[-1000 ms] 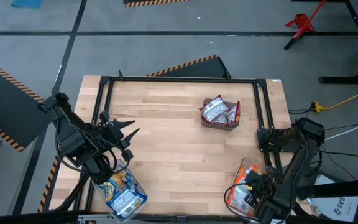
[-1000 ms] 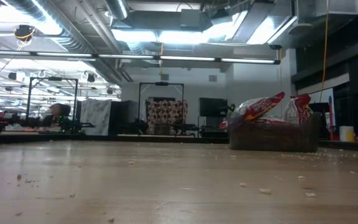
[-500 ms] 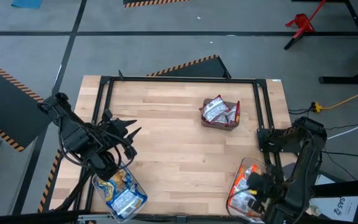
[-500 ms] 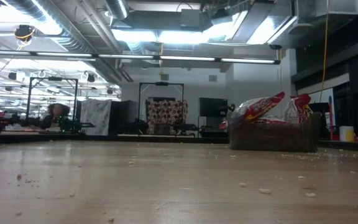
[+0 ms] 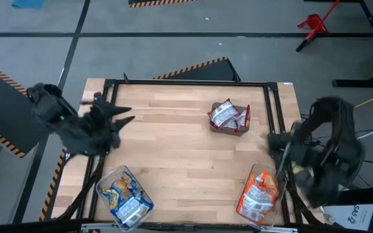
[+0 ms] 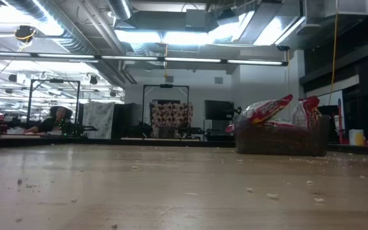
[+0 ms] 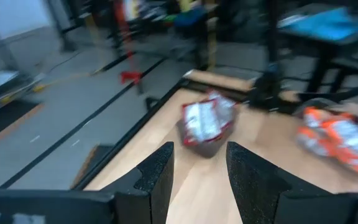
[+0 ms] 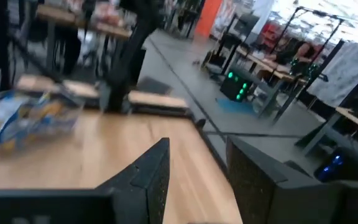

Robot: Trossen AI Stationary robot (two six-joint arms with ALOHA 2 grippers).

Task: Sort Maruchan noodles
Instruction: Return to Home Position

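Left hand (image 7: 199, 155): raised over the left edge of the tabletop (image 5: 173, 149), pointing across it. Fingers released, nothing between them.

Right hand (image 8: 197, 152): raised over the right side of the tabletop, beside the black frame. Fingers spread, empty. The arm is blurred in the high view.

Noodles:
- Blue packets (image 5: 127, 199) lie in the left bin (image 5: 109, 178), at the front left corner on the arms' side.
- Orange packets (image 5: 258, 196) lie in the right bin (image 5: 264, 171), at the front right corner.
- Red packets (image 5: 226, 115) are piled in the brown box (image 5: 233, 131), right of centre toward the far edge. In the low view they stick up above its rim.
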